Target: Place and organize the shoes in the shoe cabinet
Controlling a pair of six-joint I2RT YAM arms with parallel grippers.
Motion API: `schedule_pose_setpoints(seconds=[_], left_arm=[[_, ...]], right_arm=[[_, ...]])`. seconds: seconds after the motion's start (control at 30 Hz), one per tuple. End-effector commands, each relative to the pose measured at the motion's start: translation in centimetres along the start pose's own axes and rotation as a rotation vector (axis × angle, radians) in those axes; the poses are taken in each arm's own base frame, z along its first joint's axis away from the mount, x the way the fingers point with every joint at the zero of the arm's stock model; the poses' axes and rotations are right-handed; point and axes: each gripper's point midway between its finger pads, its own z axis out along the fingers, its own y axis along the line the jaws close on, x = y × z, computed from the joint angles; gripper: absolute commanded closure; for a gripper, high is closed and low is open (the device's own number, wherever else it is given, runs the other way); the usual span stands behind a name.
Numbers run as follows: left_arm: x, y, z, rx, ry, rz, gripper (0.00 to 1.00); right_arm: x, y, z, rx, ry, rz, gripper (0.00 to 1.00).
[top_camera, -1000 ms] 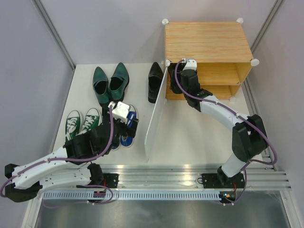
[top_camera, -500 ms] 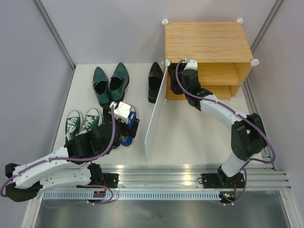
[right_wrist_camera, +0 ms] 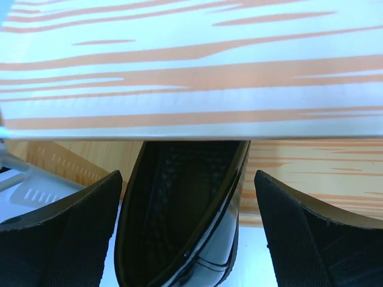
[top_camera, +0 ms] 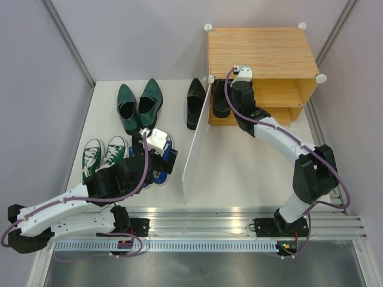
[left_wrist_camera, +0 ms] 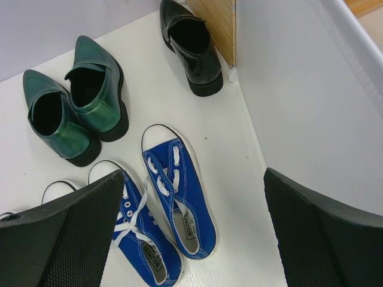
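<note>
The shoe cabinet (top_camera: 261, 52) stands at the back right with its white door (top_camera: 196, 143) swung open. One black dress shoe (right_wrist_camera: 179, 215) lies at the mouth of the upper shelf. My right gripper (right_wrist_camera: 187, 179) is open around its heel, fingers off its sides. The other black shoe (top_camera: 195, 103) sits outside, left of the door. My left gripper (left_wrist_camera: 192, 173) hovers open above the blue sneakers (left_wrist_camera: 179, 197). Dark green pointed shoes (top_camera: 139, 104) and green white-toed sneakers (top_camera: 103, 154) rest on the table.
The open door panel (left_wrist_camera: 299, 107) stands upright just right of my left gripper. A wood-grain shelf board (right_wrist_camera: 191, 72) runs close above the right gripper. Grey walls close the table on the left, back and right.
My right gripper has opened, letting go of the black shoe at the upper shelf, and risen slightly. The left arm has shifted only a little over the blue sneakers.
</note>
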Motion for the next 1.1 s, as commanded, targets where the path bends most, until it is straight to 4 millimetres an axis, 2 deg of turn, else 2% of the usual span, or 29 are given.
schedule_pose_setpoints(seconds=[0.0, 0.07, 0.1, 0.13, 0.2, 0.3, 0.4, 0.43, 0.67, 0.8, 0.93, 1.0, 1.07], left_arm=[[-1.0, 0.0, -0.2, 0.017, -0.015, 0.021, 0.00], [-0.9, -0.1, -0.2, 0.019, -0.014, 0.023, 0.00], [-1.0, 0.0, -0.2, 0.017, -0.015, 0.022, 0.00], [-1.0, -0.1, -0.2, 0.019, -0.015, 0.021, 0.00], [-1.0, 0.0, -0.3, 0.017, -0.015, 0.021, 0.00], [-1.1, 0.0, -0.3, 0.021, -0.018, 0.018, 0.00], [-1.1, 0.0, -0.4, 0.022, -0.019, 0.015, 0.00], [-1.1, 0.0, -0.4, 0.022, -0.020, 0.014, 0.00], [-1.0, -0.1, -0.3, 0.022, -0.016, 0.021, 0.00], [-1.0, -0.1, -0.3, 0.022, -0.014, 0.023, 0.00], [-0.8, -0.2, -0.1, 0.021, -0.008, 0.029, 0.00], [-0.7, -0.3, 0.0, 0.021, -0.003, 0.037, 0.00], [-0.6, -0.4, 0.2, 0.021, 0.003, 0.045, 0.00]], right_arm=[[-4.5, 0.8, -2.1, -0.043, -0.097, 0.034, 0.06], [-4.1, 0.7, -2.7, -0.052, -0.087, 0.031, 0.06], [-4.6, 0.8, -3.4, -0.062, -0.097, 0.033, 0.06], [-4.0, 0.5, -3.7, -0.061, -0.084, 0.032, 0.06], [-4.5, 0.6, -4.8, -0.084, -0.095, 0.035, 0.06], [-3.7, 0.9, -6.1, -0.130, -0.078, 0.031, 0.06], [-1.9, 1.0, -6.6, -0.161, -0.041, 0.019, 0.06], [-0.9, 0.8, -6.6, -0.165, -0.021, 0.015, 0.06], [2.1, 1.7, -5.7, -0.224, 0.013, -0.001, 0.02], [2.9, 1.4, -4.5, -0.197, 0.016, -0.018, 0.02], [2.6, 0.3, -3.2, -0.115, -0.010, -0.033, 0.02], [3.0, -0.2, -2.5, -0.081, -0.004, -0.054, 0.02], [3.1, -0.2, -1.8, -0.076, -0.004, -0.061, 0.02]])
